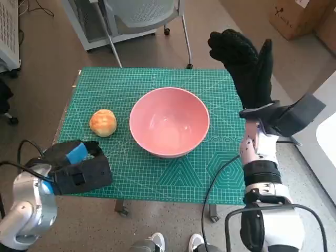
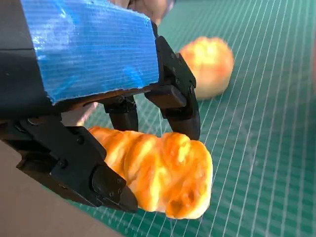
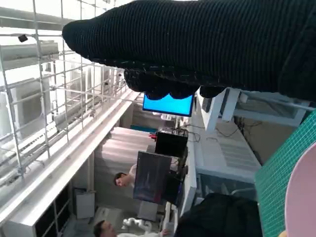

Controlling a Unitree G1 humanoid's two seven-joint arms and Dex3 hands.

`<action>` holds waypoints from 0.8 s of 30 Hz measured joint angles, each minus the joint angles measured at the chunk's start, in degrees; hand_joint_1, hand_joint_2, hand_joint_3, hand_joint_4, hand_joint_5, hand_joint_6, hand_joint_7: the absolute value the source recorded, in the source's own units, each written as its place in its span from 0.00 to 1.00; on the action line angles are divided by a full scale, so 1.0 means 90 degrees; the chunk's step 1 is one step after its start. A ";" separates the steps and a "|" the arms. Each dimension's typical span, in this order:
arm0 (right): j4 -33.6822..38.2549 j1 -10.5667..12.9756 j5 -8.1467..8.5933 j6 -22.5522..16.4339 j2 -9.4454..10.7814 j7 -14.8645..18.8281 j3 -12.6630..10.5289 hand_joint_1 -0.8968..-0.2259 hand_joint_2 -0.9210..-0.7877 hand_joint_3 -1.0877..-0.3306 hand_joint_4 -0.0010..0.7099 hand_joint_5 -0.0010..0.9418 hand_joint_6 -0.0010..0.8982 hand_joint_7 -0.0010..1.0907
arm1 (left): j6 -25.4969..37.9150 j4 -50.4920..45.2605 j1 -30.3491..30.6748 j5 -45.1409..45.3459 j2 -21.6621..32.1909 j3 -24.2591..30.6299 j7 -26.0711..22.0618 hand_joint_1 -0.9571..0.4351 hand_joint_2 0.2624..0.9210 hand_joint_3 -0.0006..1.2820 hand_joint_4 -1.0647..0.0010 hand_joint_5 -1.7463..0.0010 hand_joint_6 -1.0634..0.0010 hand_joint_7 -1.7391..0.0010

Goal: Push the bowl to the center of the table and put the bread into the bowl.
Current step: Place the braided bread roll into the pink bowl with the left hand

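The blue-taped black left hand [image 2: 98, 123] grips a golden, ridged loaf of bread [image 2: 158, 177], its hard fingers [image 2: 180, 106] clamped across the crust, at the near left corner of the table [image 1: 173, 181]. A second, round bun [image 1: 103, 123] lies on the green gridded cutting mat beside a smooth, glossy pink bowl [image 1: 169, 122], which sits near the table's centre. The knit-gloved right hand [image 1: 244, 63] is raised off the far right edge, fingers spread, holding nothing.
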 measured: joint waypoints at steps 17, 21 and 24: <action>-0.0012 0.0000 0.0042 0.0107 0.0002 0.0122 -0.0082 0.19 0.00 0.60 0.34 0.01 0.45 0.00 | 0.0143 -0.1159 -0.0534 -0.0069 -0.0008 0.1198 -0.0475 0.69 0.95 0.05 0.34 0.34 0.29 0.40; -0.0016 0.0001 0.0042 0.0107 0.0003 0.0131 -0.0087 0.19 0.00 0.60 0.35 0.01 0.45 0.00 | 0.0122 -0.1326 -0.0980 -0.0068 -0.0023 0.1267 -0.0493 0.69 0.95 0.04 0.32 0.34 0.27 0.43; -0.0015 0.0002 0.0040 0.0104 0.0007 0.0145 -0.0087 0.20 0.00 0.59 0.36 0.01 0.45 0.01 | 0.0087 -0.1360 -0.1346 -0.0061 -0.0077 0.1242 -0.0514 0.69 0.94 0.04 0.31 0.33 0.27 0.45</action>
